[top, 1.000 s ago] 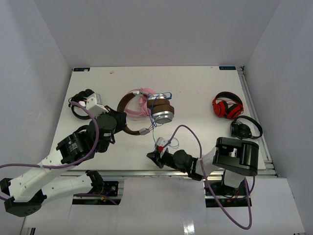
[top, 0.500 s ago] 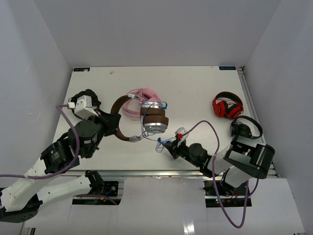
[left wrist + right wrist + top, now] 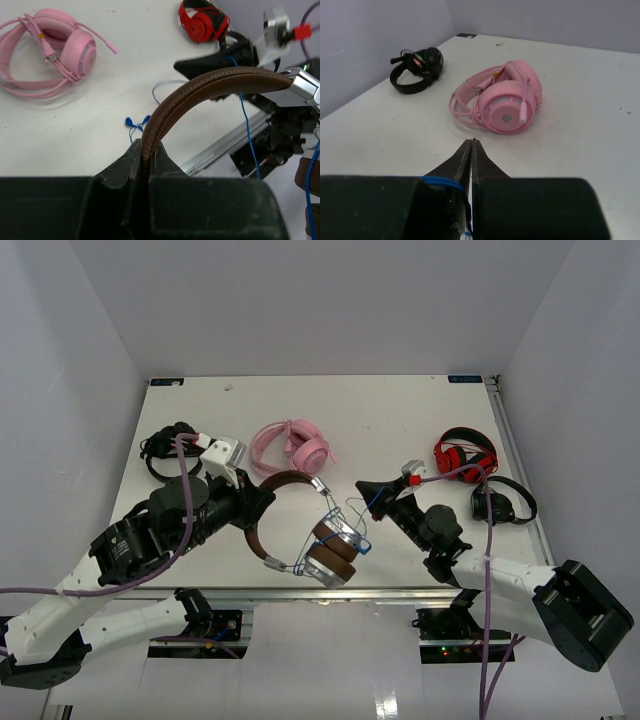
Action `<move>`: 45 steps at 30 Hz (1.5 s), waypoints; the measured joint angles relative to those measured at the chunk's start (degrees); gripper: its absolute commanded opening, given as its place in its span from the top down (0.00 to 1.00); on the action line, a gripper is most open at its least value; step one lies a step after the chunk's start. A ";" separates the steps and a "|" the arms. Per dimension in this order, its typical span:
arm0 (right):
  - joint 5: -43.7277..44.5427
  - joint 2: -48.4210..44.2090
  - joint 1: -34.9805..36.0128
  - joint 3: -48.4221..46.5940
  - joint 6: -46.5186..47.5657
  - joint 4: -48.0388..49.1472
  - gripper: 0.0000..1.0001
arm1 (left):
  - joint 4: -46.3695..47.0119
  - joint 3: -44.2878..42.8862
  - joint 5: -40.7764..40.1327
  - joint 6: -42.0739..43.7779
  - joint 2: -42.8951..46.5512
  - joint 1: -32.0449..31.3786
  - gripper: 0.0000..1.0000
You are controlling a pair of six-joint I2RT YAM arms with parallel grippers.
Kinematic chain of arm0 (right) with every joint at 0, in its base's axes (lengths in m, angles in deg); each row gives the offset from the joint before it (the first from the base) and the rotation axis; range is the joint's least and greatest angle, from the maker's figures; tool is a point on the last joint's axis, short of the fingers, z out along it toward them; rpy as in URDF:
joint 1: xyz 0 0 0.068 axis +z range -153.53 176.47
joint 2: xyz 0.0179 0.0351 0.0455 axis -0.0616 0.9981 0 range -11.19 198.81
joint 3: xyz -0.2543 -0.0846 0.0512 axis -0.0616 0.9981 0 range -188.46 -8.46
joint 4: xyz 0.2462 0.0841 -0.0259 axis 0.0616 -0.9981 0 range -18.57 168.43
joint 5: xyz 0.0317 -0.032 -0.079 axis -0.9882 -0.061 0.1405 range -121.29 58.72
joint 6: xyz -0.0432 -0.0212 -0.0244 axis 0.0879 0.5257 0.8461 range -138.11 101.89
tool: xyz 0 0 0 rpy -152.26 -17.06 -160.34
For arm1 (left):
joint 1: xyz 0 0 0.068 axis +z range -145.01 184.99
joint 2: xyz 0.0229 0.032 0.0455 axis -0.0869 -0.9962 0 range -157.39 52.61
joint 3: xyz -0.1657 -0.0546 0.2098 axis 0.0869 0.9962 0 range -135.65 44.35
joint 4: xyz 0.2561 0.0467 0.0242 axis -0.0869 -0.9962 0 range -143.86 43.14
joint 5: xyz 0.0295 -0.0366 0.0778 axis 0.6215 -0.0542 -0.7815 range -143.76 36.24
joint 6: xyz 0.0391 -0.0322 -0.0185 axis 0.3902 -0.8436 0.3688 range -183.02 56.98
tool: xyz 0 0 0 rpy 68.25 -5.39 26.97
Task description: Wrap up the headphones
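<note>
The headphones (image 3: 333,545) have a brown headband (image 3: 290,478), brown pads and silver-grey cups. My left gripper (image 3: 262,502) is shut on the headband and holds them up, with the cups hanging near the table's front edge. In the left wrist view the headband (image 3: 210,82) arcs right out of my shut left gripper (image 3: 146,145). The thin blue cord (image 3: 358,512) runs from the cups up to my right gripper (image 3: 366,486), which is shut on it. In the right wrist view the cord (image 3: 440,181) loops at the base of the closed right gripper (image 3: 472,142).
Pink headphones (image 3: 295,445) lie at the back centre, just beyond both grippers. Red-and-black headphones (image 3: 464,455) and a black headset (image 3: 503,502) lie at the right. Another black headset (image 3: 165,448) lies at the left. The metal front rail (image 3: 225,145) is just below the cups.
My left gripper has swung the brown headphones off the pink ones, toward the front and right. My right gripper has moved from the front edge to the back right, drawing the cord along.
</note>
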 measured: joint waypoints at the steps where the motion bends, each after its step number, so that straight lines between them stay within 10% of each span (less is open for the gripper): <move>1: -0.67 -1.27 -0.95 -1.54 0.05 -2.26 0.92 | -0.14 0.12 1.66 1.28 -0.40 0.00 1.00; 9: -4.58 -7.81 -4.12 -14.40 2.46 -22.75 0.92 | -2.96 1.43 7.04 9.06 -6.36 0.00 1.00; 23: -15.46 -4.74 -4.33 -36.84 7.34 -57.01 0.92 | -5.79 5.25 -10.73 12.48 -16.82 0.00 1.00; 45: -25.25 -8.37 8.22 -36.07 2.58 -60.92 0.92 | -10.54 -3.09 -38.95 0.38 -32.55 0.04 1.00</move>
